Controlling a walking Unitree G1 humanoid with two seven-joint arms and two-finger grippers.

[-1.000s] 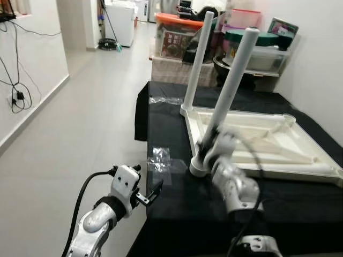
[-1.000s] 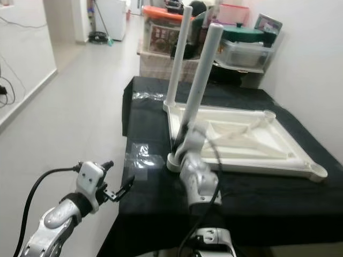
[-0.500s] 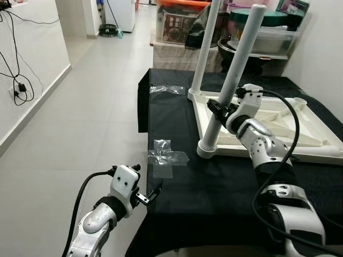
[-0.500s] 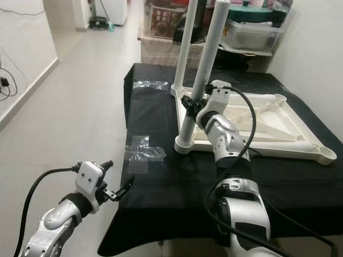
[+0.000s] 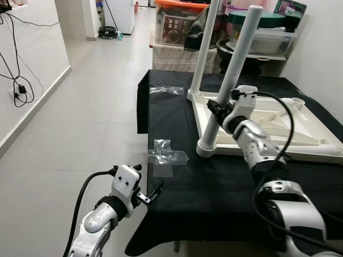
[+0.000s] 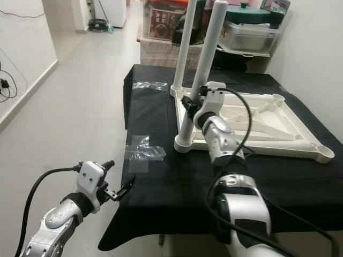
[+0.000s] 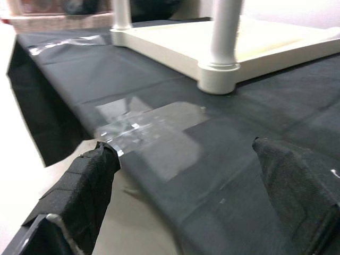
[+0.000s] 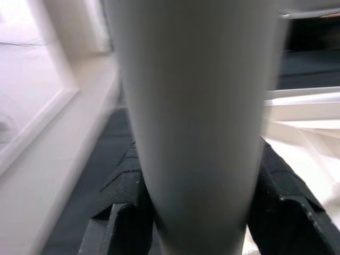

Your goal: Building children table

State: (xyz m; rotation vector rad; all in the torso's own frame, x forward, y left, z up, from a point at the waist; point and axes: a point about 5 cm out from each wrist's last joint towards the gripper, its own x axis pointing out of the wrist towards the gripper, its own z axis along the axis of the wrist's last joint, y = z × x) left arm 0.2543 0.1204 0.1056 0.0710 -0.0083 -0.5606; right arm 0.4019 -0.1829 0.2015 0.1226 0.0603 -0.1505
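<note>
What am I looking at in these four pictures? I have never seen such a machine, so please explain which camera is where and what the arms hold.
This is a humanoid robot with two silver arms, each ending in two black fingers. The two wide pictures come from cameras on its head, looking down. The other two come from cameras on its wrists.

On the black cloth lies a white children's table, upside down, with two legs standing up. Some clear plastic wrap lies near it.

The right gripper is shut on the nearer leg; in the right wrist view its fingers press on both sides of the leg. The left gripper is open at the cloth's edge, holding nothing.
</note>
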